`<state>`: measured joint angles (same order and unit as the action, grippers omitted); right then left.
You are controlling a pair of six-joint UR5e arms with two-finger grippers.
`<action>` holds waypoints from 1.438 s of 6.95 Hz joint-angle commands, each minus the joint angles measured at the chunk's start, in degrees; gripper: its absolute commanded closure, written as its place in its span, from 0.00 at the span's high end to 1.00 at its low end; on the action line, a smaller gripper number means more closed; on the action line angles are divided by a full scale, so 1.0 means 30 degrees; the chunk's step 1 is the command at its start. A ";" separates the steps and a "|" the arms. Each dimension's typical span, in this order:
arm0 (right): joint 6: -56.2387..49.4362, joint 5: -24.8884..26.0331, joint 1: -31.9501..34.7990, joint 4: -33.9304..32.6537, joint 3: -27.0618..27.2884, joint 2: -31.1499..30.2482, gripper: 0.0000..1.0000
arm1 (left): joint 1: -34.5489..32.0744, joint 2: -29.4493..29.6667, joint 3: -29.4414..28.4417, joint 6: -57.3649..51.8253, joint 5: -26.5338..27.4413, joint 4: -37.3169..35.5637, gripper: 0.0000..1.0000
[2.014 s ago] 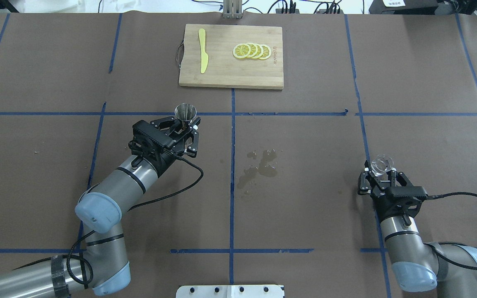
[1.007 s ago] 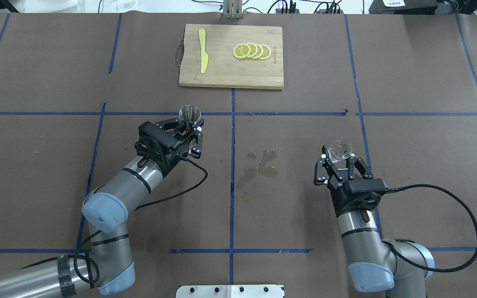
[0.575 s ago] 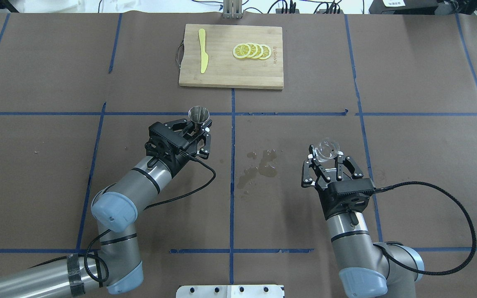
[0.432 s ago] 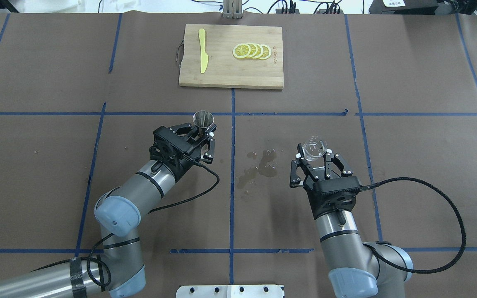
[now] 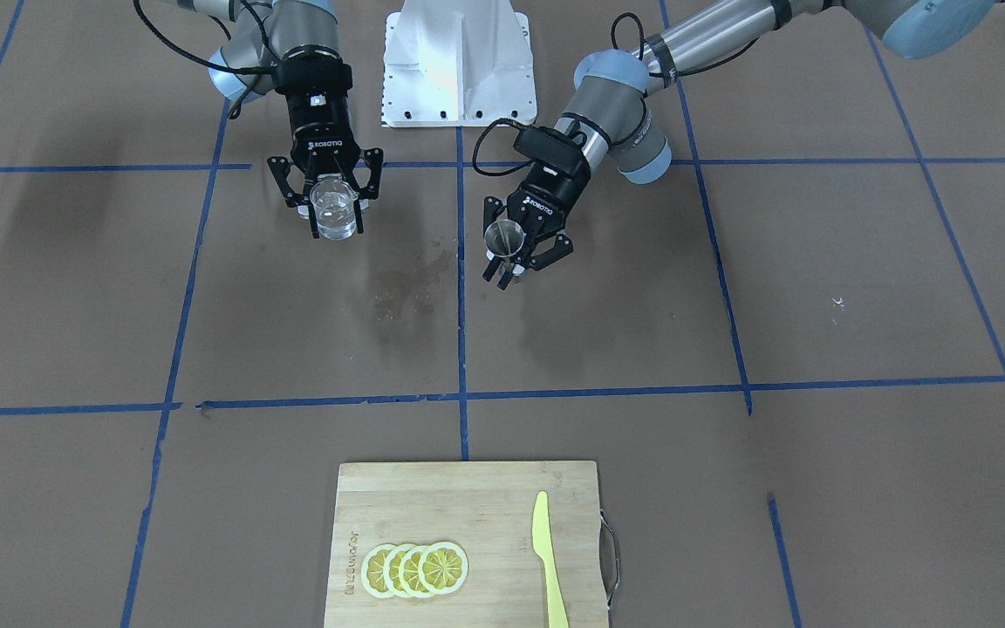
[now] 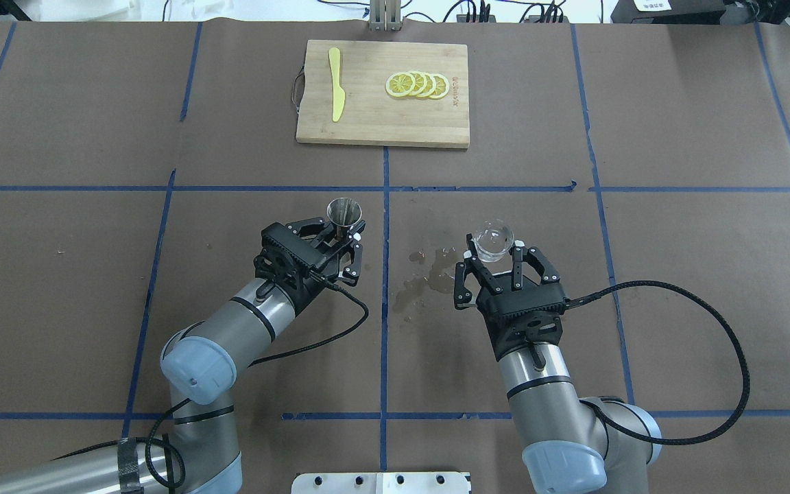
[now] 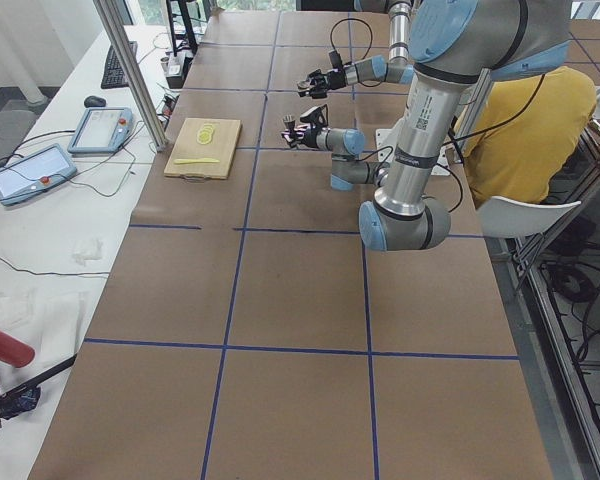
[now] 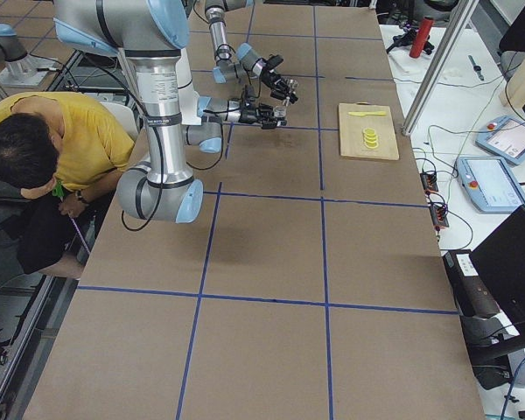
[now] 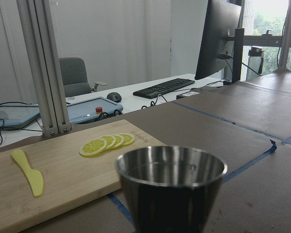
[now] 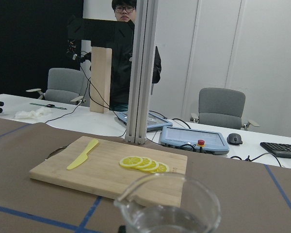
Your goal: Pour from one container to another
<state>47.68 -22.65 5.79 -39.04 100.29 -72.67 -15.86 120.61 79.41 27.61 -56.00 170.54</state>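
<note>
The clear glass cup (image 6: pixel 491 240) stands upright, some clear liquid in it, pinched at its base between the fingers of the right gripper (image 6: pixel 494 259). Two seconds ago it hung far out on the robot's right; it has since travelled inward and now sits just short of the wet patch (image 6: pixel 429 271) on the table (image 6: pixel 59 309). The steel jigger (image 6: pixel 344 211) is upright, mouth up, clamped at its waist by the left gripper (image 6: pixel 341 234), and has drifted slightly toward the centre tape line. Cup and jigger remain apart, with the line between them. Beyond, the cutting board (image 6: pixel 381 120), lemon slices (image 6: pixel 417 84) and yellow knife (image 6: pixel 335 82) are unchanged.
</note>
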 commanded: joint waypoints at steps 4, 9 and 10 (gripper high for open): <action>-0.1479 -0.0680 0.0209 -0.3648 0.1665 0.1195 0.00 | 0.0248 0.0374 0.0133 -0.0064 -0.1254 0.0457 0.00; -0.1508 -0.2087 0.0592 -0.9093 0.4770 0.1432 0.00 | 0.0307 0.0258 -0.0744 -0.3076 -0.3592 0.2999 0.00; -0.1509 -0.2087 0.0562 -0.9366 0.4890 0.1403 0.00 | 0.0336 0.0286 -0.0746 -0.3923 -0.3685 0.3296 0.00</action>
<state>43.18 -28.79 7.58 -64.85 113.95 -68.42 -14.96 121.46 77.41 18.58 -66.09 178.90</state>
